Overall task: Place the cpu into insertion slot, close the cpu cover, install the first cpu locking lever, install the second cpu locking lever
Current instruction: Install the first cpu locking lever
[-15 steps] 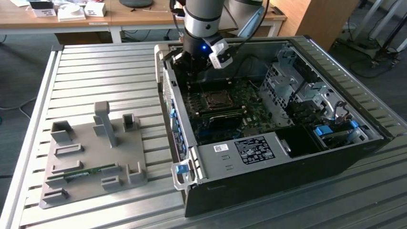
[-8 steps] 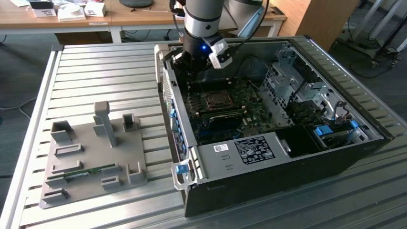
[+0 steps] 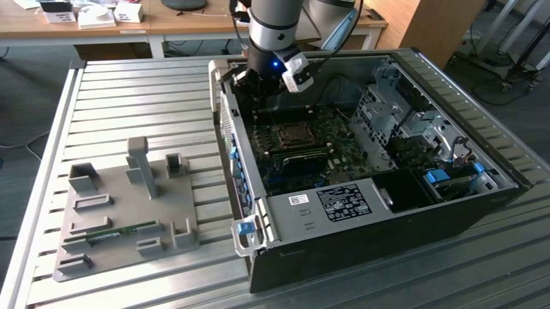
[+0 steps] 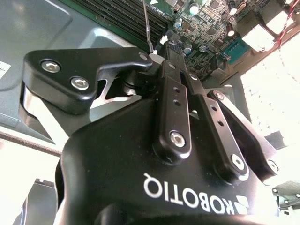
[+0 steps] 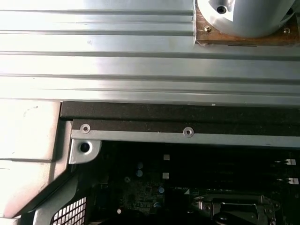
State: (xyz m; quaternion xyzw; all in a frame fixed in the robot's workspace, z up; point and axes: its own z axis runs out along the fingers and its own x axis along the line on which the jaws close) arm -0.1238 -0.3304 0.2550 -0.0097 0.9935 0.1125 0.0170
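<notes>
Gripper state: the gripper (image 4: pixel 169 44) is clenched, its fingertips (image 4: pixel 174 50) drawn together over the board. No chip can be made out between them.
Gripper position: in the exterior view the gripper (image 3: pixel 255 96) is inside the open computer case (image 3: pixel 464 103), close to the case's far wall and above the circuit board (image 3: pixel 344 154).
Socket: the socket (image 3: pixel 292 135) lies on the board near the gripper, clear of it and on the side away from that wall.
Cover: a silver cover (image 3: pixel 292 126) frames the socket and appears to lie flat. Its edge (image 5: pixel 234 206) also shows in the first wrist view. Whether it is latched cannot be told.
Chip: whether it sits in the socket cannot be told.
Hazard, wire: a thin pale wire (image 4: pixel 149 28) runs just beside the fingertips. Any sideways travel could snag it.
Hazard, board: small upright parts (image 4: pixel 193 9) and the memory slots (image 4: pixel 122 16) crowd the area below. A descent off the mark would strike them.
Hazard, wall: the wrist is close to the case wall (image 3: pixel 225 116), so a turn could scrape it.
Arm pose: the arm (image 3: pixel 273 26) comes down almost vertically into the case, with the gripper pointing at the board.
Surroundings: a grey fixture tray (image 3: pixel 112 187) rests on the ribbed table (image 3: pixel 146 96), well apart.
</notes>
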